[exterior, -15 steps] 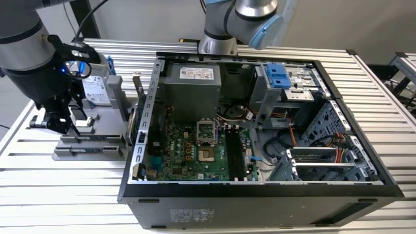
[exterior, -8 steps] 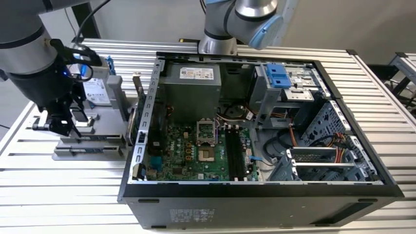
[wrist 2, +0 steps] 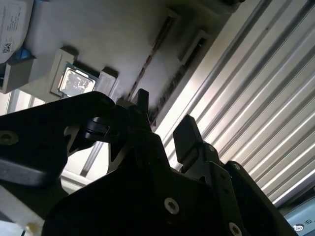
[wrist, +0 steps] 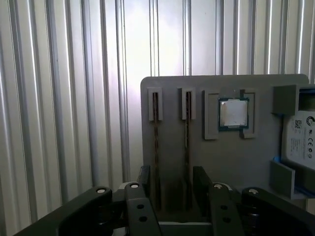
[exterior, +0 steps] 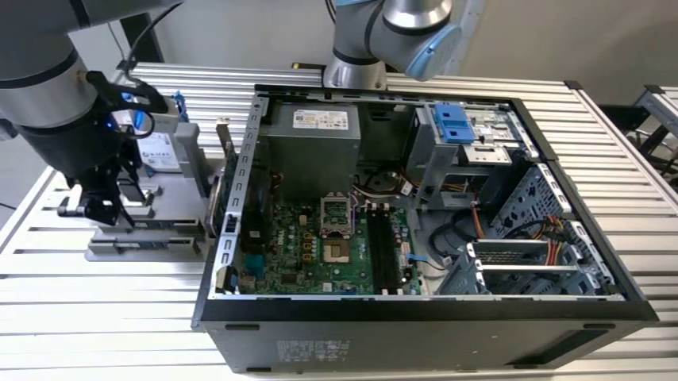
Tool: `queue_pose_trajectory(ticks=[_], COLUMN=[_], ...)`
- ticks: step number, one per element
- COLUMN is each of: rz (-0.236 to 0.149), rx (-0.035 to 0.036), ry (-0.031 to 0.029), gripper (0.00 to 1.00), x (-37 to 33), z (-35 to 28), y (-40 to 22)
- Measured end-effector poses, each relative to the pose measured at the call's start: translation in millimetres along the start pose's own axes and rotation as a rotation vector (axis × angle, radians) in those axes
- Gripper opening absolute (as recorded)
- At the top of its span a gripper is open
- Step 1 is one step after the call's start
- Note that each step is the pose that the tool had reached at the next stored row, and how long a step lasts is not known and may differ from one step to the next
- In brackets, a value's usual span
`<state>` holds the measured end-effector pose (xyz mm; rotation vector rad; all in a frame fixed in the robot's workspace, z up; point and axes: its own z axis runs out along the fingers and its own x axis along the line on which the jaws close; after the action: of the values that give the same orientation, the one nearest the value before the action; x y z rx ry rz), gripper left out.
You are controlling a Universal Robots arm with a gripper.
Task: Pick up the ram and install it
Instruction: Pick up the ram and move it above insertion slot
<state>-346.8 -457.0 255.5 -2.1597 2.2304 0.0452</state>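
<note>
Pick-up stage: the open gripper [wrist: 171, 181] hovers over the tray [wrist: 226, 157], seemingly straddling both ram sticks [wrist: 156, 142]; grasping needs centring on one.

The gripper [wrist 2: 163, 110] is hovering with its black fingers spread apart, close to two ram sticks [wrist 2: 156, 46] standing edgewise in a grey tray [wrist 2: 113, 29]. A processor chip [wrist 2: 76, 81] is sitting in its pocket beside them.

Soft, even room light fills the exterior view, the ribbed table [exterior: 63, 317] palest toward eight o'clock and the computer case [exterior: 424, 337] shadowed inside, while in both wrist views glare bleaches the table and the gripper [wrist: 171, 177] is backlit black.
</note>
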Motion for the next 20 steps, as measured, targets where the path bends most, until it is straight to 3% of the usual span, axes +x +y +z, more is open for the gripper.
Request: queue_pose_trajectory(ticks=[10,20], rz=[-0.027,-0.027], rx=[-0.0038,-0.0124], ry=[0.0021,0.0070], gripper=[1.00,1.00], x=[1.1,9.4], z=[15.3,25.5], y=[-2.7,-3.0])
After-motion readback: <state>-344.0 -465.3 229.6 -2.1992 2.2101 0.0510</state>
